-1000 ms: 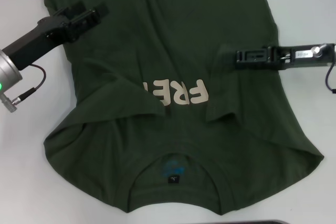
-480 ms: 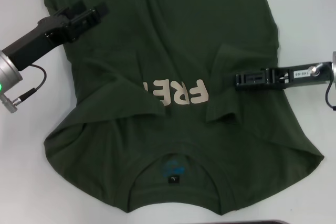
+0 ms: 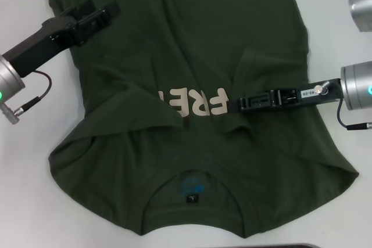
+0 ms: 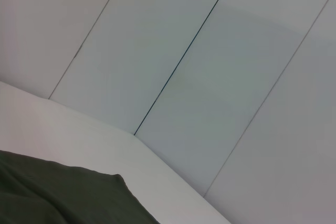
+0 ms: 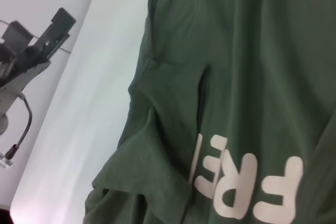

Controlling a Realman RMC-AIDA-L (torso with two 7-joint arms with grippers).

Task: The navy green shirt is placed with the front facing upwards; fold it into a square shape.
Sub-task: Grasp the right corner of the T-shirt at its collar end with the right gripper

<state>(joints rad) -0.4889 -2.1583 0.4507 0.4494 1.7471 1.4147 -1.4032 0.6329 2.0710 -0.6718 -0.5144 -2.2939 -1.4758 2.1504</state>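
- The navy green shirt (image 3: 192, 85) lies front-up on the white table (image 3: 23, 190), both sleeves folded inward, cream letters half covered.
- My right gripper (image 3: 241, 104) has slid inward to the lettering; jaws probably closed, I cannot tell.
- My left gripper (image 3: 107, 13) stays at the far left edge, grip unclear.

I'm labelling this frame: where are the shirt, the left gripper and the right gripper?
shirt (image 3: 203, 33): head view, bare cloth above the lettering.
left gripper (image 3: 107, 13): head view, its tip over the shirt's left edge.
right gripper (image 3: 243, 104): head view, its tip beside the lettering.

Shirt (image 3: 192, 45) matt soft cloth; table (image 3: 29, 201) smooth.
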